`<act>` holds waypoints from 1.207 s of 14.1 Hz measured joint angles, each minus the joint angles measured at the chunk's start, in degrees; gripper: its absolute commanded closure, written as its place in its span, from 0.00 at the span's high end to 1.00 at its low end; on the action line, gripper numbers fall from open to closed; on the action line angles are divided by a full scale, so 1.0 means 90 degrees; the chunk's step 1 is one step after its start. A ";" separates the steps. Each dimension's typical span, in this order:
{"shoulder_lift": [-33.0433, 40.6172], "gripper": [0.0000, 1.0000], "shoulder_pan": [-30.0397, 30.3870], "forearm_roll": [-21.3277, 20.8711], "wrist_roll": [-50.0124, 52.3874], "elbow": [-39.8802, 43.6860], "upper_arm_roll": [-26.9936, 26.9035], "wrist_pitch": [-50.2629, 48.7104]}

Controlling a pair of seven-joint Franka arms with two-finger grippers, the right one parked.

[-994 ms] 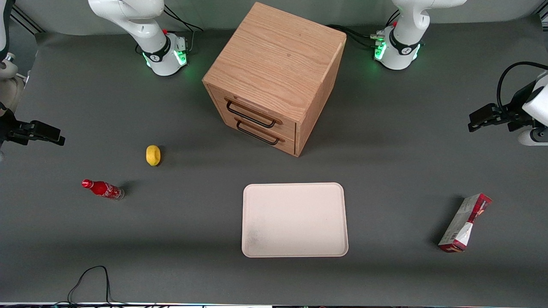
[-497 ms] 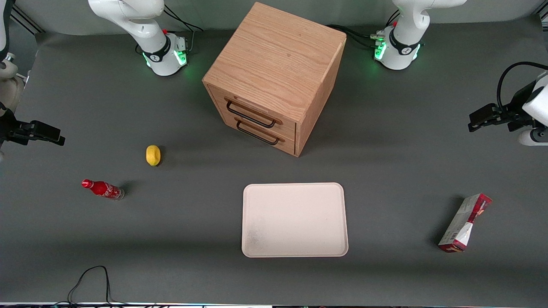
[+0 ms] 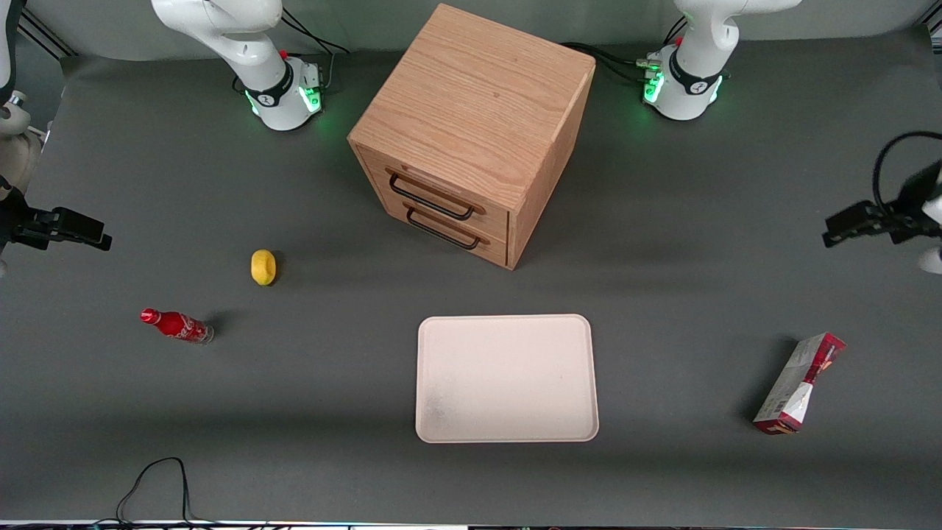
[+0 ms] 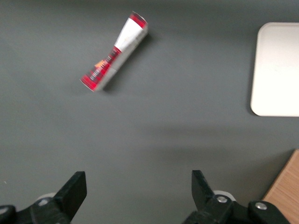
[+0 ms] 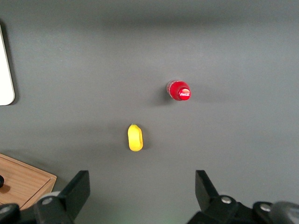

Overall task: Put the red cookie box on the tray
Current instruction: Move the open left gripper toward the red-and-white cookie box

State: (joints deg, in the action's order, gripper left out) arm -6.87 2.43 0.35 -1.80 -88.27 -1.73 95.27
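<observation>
Front view: box on table, claw spread and empty

I see red cookie box (image 3: 799, 383) lying on the table (image 3: 662, 294), well apart from the tray (image 3: 506, 377), toward the working arm's end. My gripper (image 4: 138, 190) hangs above the table with fingers (image 4: 74, 187) spread wide, nothing between them, farther from the front camera than the tray. Wooden cabinet (image 3: 471, 132) also sits farther from that camera than the tray.

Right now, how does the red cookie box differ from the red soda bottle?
The red cookie box is a slim carton with white and grey panels; the red soda bottle is round and smaller. The box lies toward the working arm's end, below the open gripper; the bottle lies toward the parked arm's end. Both rest on the table, off the tray.
</observation>
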 measured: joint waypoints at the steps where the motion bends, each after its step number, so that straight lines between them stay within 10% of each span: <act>1: -0.0252 1.00 0.0201 0.0000 -0.0224 0.0234 -0.0007 0.0014; 8: -0.2334 1.00 0.0938 0.0010 -0.0833 0.2532 -0.0014 0.0131; 17: -0.2683 1.00 0.0872 -0.0054 -0.3577 0.2810 0.0088 0.0288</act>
State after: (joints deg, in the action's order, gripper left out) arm -31.02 10.28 -0.14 -33.99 -62.98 -0.93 97.87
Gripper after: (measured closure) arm 0.000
